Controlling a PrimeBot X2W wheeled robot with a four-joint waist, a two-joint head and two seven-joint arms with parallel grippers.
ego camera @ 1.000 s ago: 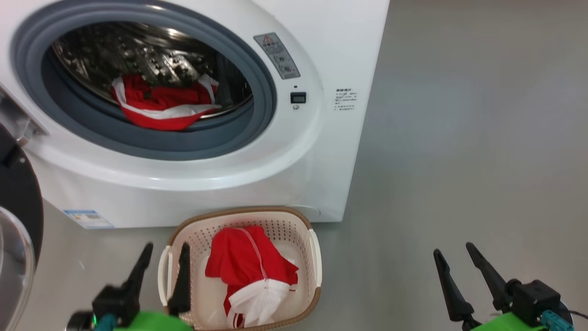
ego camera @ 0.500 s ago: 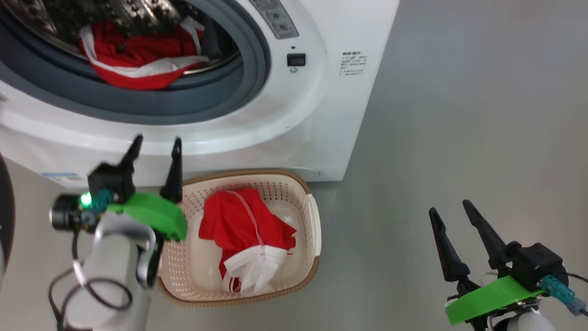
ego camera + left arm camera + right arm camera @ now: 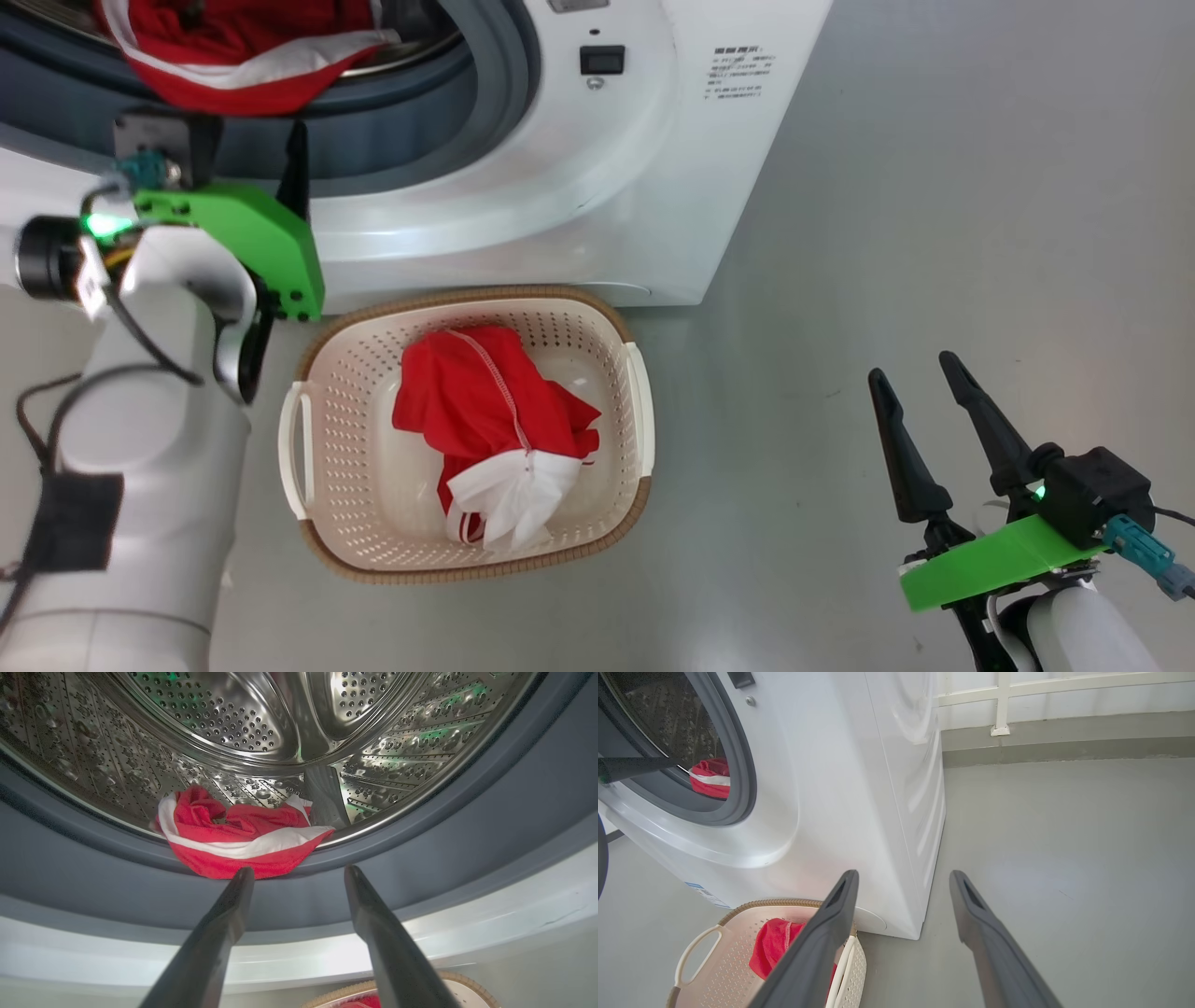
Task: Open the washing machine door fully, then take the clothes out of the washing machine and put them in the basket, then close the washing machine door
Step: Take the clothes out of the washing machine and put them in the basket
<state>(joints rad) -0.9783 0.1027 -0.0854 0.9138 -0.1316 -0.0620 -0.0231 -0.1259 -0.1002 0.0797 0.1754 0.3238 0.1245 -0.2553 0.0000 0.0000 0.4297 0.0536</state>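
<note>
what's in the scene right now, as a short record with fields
washer: opening uncovered, drum visible
drum garment: red with a white stripe, edge draped over the grey gasket
basket: on the floor in front of the washer
basket garment: red and white, lying in the basket
left end effector: open, at the opening, pointing at the drum garment, gripping nothing
right end effector: open, empty, over the floor right of the basket
stage: one garment out, one to go
</note>
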